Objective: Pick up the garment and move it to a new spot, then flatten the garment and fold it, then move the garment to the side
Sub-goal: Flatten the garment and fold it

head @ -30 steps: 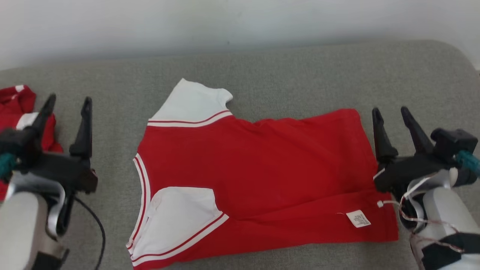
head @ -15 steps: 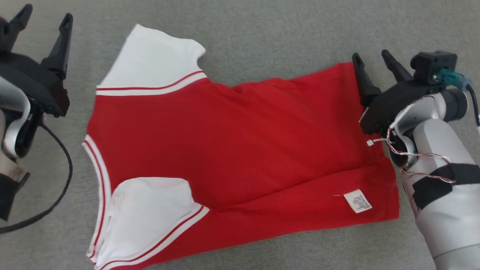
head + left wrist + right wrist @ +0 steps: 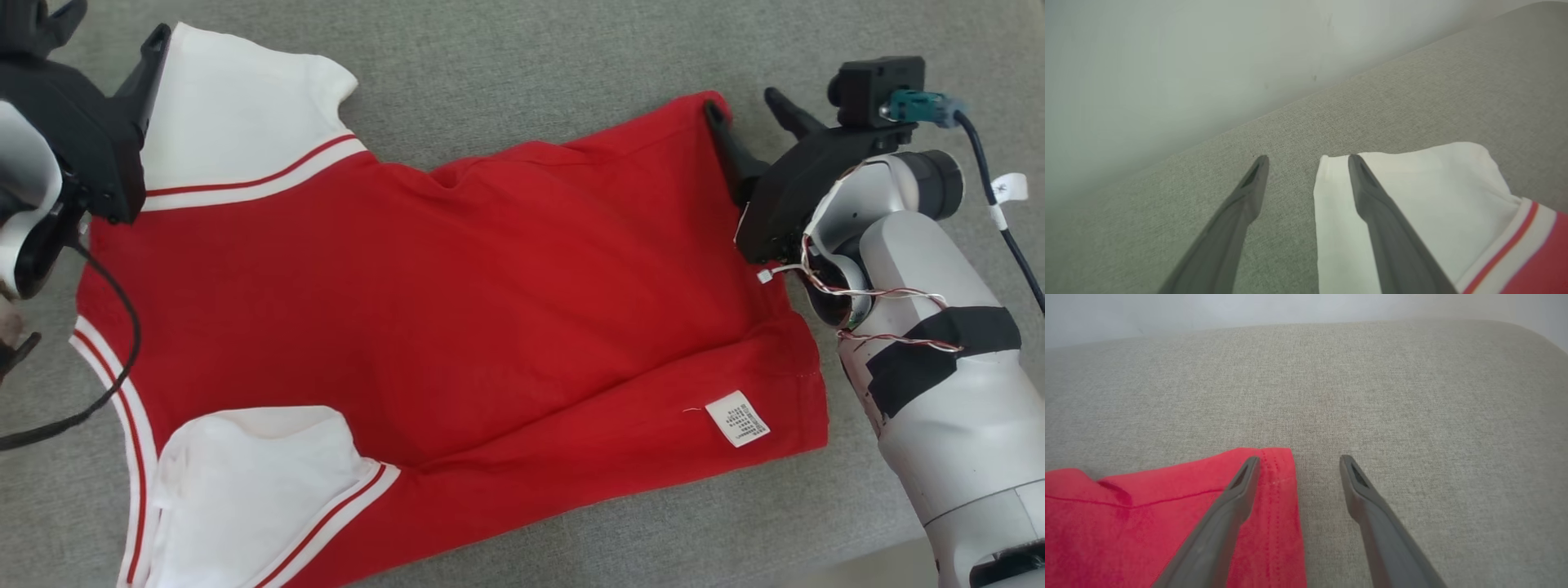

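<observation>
Red-and-white garment [image 3: 457, 310] lies spread, seemingly partly folded, on the grey cushion [image 3: 531, 65]. Left gripper [image 3: 1306, 159] at ten o'clock, right gripper [image 3: 1299, 458] at two, both wide and empty, straddle its far corners; further folding and moving aside remain.

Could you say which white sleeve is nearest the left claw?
The far white fabric sleeve, its edge under the open left claw; the near sleeve lies well away.
</observation>
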Available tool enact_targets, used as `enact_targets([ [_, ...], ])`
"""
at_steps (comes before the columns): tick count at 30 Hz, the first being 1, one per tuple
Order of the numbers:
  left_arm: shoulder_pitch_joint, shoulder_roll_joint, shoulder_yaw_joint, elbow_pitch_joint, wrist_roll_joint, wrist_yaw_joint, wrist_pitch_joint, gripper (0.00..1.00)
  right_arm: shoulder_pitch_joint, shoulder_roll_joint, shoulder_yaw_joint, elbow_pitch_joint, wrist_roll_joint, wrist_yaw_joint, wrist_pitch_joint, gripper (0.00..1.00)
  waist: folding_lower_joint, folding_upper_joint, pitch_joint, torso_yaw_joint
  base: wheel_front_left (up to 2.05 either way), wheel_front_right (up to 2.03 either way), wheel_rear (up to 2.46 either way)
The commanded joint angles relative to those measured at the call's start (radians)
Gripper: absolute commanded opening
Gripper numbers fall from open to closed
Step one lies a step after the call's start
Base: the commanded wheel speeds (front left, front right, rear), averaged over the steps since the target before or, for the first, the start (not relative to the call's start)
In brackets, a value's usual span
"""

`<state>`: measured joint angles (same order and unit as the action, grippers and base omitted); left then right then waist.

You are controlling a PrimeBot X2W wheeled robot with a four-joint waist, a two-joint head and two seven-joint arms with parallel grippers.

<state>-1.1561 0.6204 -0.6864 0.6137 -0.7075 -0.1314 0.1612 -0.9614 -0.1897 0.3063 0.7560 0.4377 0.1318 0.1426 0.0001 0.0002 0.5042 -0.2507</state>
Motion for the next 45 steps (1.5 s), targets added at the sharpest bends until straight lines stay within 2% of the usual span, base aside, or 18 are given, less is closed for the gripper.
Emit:
enact_targets([
  [1, -0.020, 0.012, -0.031, 0.013, -0.016, 0.002, 0.014, 1.00, -0.008, 0.005, 0.016, 0.008, 0.014, -0.002, 0.013, 1.00, -0.0001, -0.0002, 0.008, -0.012, 0.00, 0.00, 0.00],
  [15, -0.144, 0.031, -0.234, 0.099, -0.114, 0.002, 0.129, 1.00, -0.071, 0.028, 0.110, 0.047, 0.089, -0.002, 0.056, 1.00, -0.0001, -0.0002, 0.032, -0.042, 0.00, 0.00, 0.00],
  [23, -0.170, 0.025, -0.300, 0.132, -0.145, 0.002, 0.133, 1.00, -0.094, 0.034, 0.144, 0.074, 0.107, -0.003, 0.078, 1.00, -0.0001, -0.0002, 0.044, -0.056, 0.00, 0.00, 0.00],
  [24, -0.169, 0.024, -0.311, 0.136, -0.154, 0.002, 0.144, 0.95, -0.096, 0.033, 0.148, 0.078, 0.108, -0.003, 0.080, 0.76, -0.0001, -0.0002, 0.045, -0.057, 0.00, 0.00, 0.00],
  [25, -0.169, 0.023, -0.322, 0.140, -0.159, 0.002, 0.151, 0.42, -0.097, 0.033, 0.152, 0.080, 0.111, -0.003, 0.081, 0.34, -0.0001, -0.0002, 0.045, -0.057, 0.00, 0.00, 0.00],
  [26, -0.171, 0.023, -0.333, 0.141, -0.165, 0.002, 0.154, 0.09, -0.098, 0.032, 0.157, 0.075, 0.115, -0.002, 0.073, 0.16, -0.0001, -0.0002, 0.046, -0.057, 0.00, 0.00, 0.00],
  [27, -0.171, 0.023, -0.337, 0.147, -0.177, 0.002, 0.155, 0.00, -0.100, 0.031, 0.159, 0.075, 0.117, -0.003, 0.070, 0.00, -0.0001, -0.0002, 0.047, -0.057, 0.00, 0.00, 0.00],
  [29, -0.186, 0.026, -0.335, 0.170, -0.174, 0.002, 0.132, 0.00, -0.107, 0.027, 0.164, 0.077, 0.121, -0.003, 0.063, 0.00, -0.0001, -0.0002, 0.050, -0.053, 0.00, 0.00, 0.00],
  [36, -0.182, -0.020, -0.319, 0.230, -0.184, 0.002, 0.001, 0.00, -0.119, 0.014, 0.165, 0.083, 0.119, -0.002, -0.026, 0.00, -0.0001, -0.0002, 0.023, -0.023, 0.00, 0.00, 0.00],
  [38, -0.173, -0.041, -0.309, 0.222, -0.197, 0.002, -0.077, 0.00, -0.106, 0.008, 0.165, 0.088, 0.126, -0.002, -0.071, 0.00, -0.0001, -0.0002, -0.003, -0.004, 0.00, 0.00, 0.00],
  [40, -0.169, -0.045, -0.307, 0.216, -0.198, 0.002, -0.101, 0.00, -0.099, 0.002, 0.162, 0.090, 0.130, -0.003, -0.089, 0.00, -0.0001, -0.0002, -0.014, 0.005, 0.00, 0.00, 0.00],
  [45, -0.098, -0.036, -0.296, 0.160, -0.221, 0.002, -0.237, 0.00, -0.037, -0.029, 0.170, 0.082, 0.148, -0.002, -0.172, 0.00, -0.0001, -0.0002, -0.077, 0.048, 0.00, 0.00, 0.00],
])
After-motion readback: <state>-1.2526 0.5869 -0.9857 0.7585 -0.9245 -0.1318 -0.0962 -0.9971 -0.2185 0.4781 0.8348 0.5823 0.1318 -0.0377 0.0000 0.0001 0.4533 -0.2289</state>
